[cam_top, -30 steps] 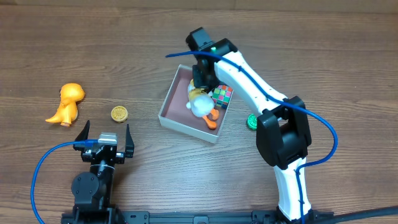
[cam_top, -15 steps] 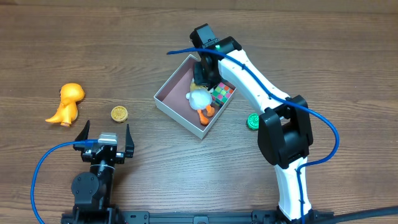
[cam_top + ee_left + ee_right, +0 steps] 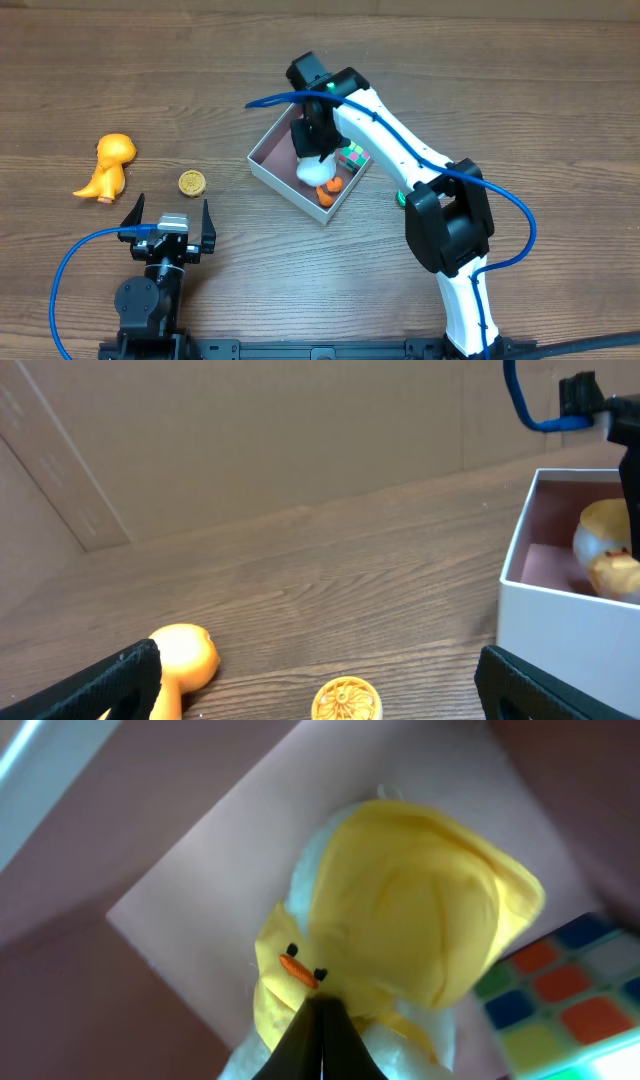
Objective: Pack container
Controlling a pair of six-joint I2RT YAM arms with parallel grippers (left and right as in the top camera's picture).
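Note:
The container (image 3: 283,184) is a shallow white-walled box with a pink-brown inside, standing at mid-table and turned diagonally. In it lie a plush duck (image 3: 315,170), yellow and white with orange feet, and a colour cube (image 3: 353,157). My right gripper (image 3: 312,148) reaches down into the box. In the right wrist view the right gripper (image 3: 322,1010) is shut, its fingertips pinching the yellow fabric of the duck (image 3: 400,910) just under the beak, beside the cube (image 3: 560,990). My left gripper (image 3: 170,208) rests wide open at the front left, holding nothing.
An orange toy dinosaur (image 3: 108,165) lies at the far left, with a yellow disc (image 3: 192,183) to its right; both sit ahead of the left gripper (image 3: 318,665). A green round piece (image 3: 401,198) peeks out beside the right arm. The container's wall (image 3: 560,625) fills the left wrist view's right side.
The container has turned slightly and shifted left. The right gripper and the duck moved left with it. The left arm has not moved.

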